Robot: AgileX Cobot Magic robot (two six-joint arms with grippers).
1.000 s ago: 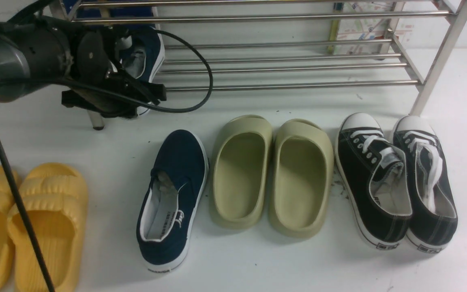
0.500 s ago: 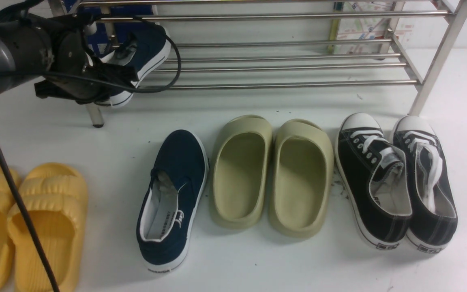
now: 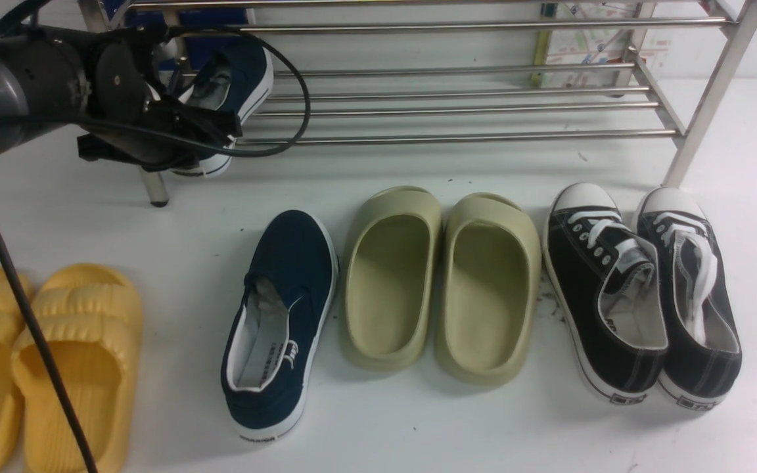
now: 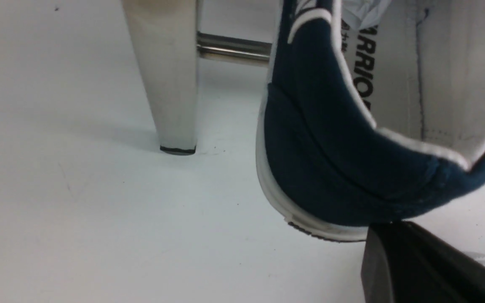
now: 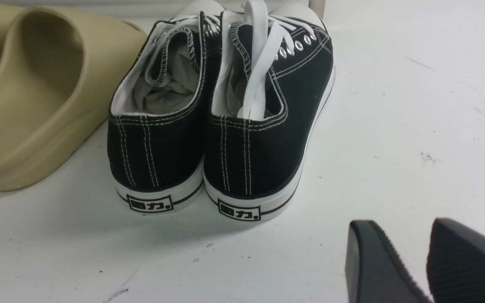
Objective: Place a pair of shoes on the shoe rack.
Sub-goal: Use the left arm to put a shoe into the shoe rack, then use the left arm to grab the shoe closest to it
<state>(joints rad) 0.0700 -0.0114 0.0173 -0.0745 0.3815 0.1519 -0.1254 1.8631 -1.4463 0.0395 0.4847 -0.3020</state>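
Far left, on white floor: ribbed yellow foam slides. Black left gripper pinched shut on heel of tilted navy-blue canvas slip-on sneaker, toe over lower bars at left end of shiny steel-tube shoe rack. On floor next: second navy-blue slip-on sneaker, olive-green foam slides, black lace-up canvas sneakers. Black right gripper: jaws spread, holding nothing, near black pair's heels.

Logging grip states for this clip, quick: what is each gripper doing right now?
Left gripper: closed, holding one navy slip-on shoe by its heel.
Right gripper: open, holding nothing.
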